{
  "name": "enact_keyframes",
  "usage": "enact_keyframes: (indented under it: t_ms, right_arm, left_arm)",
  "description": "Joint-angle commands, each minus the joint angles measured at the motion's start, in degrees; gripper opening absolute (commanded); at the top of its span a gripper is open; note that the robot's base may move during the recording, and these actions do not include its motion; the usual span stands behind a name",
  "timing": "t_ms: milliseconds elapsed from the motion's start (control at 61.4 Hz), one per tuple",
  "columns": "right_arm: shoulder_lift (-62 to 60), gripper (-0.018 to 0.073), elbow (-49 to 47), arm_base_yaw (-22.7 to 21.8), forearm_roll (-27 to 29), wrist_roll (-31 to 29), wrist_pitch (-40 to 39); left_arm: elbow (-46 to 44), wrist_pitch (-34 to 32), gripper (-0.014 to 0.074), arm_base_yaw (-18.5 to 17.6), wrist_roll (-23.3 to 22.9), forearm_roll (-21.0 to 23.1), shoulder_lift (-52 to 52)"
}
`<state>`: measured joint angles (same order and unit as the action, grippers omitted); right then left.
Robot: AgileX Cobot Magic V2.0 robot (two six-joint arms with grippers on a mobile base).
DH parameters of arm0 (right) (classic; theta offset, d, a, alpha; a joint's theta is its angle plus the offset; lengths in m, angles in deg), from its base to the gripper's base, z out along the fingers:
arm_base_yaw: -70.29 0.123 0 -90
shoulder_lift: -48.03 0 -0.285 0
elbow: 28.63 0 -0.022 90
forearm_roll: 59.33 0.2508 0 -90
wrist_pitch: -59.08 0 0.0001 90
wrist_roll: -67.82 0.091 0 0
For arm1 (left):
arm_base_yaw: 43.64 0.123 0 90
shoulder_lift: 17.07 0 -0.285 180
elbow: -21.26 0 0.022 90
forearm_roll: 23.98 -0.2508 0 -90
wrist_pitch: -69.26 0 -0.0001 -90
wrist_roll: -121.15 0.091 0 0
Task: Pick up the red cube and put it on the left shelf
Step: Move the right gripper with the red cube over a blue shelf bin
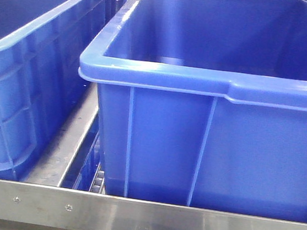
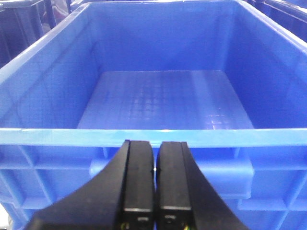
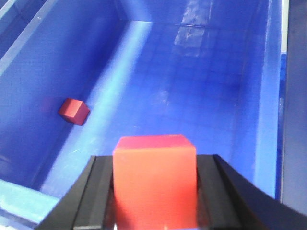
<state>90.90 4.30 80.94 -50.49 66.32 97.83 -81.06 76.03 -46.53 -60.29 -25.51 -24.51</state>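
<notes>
Cube [image 3: 154,179]: red-orange, smooth matte faces, crisp edges, top face darker than the front. It sits clamped between the right gripper's [image 3: 154,211] black fingers [image 3: 98,196], one finger pressed flat against each side face; the cube's top stands above the finger tips, and its lower edge is cut off by the frame. Right wrist view looks down into a blue bin [image 3: 201,86] with a smooth floor; the held cube hangs above that floor, near the bin's front wall. A second, darker red block [image 3: 74,111] shows at the foot of the bin's left wall, well apart from the fingers; whether it is a real block or a reflection cannot be told.

Left gripper [image 2: 154,191]: fingers closed against each other, nothing between them, poised just outside the near rim of another blue bin [image 2: 163,136].

Front view: two blue bins side by side on the steel shelf [image 1: 141,219], whose brushed front rail carries small screws. No cube visible there.
</notes>
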Motion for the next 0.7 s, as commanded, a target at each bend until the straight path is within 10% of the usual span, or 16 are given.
enact_keyframes:
  t_ms: [0,684]
  right_arm:
    - [0.1,0.0029,-1.6,0.1,-0.3,-0.4,-5.5]
    - [12.7,0.0029,-5.4,0.1,2.0,-0.4,-17.6]
  left_arm:
    - [1.4,-4.8,0.0101,0.0,0.0,0.1,0.9]
    - [1.4,-4.8,0.0101,0.0,0.0,0.1,0.9]
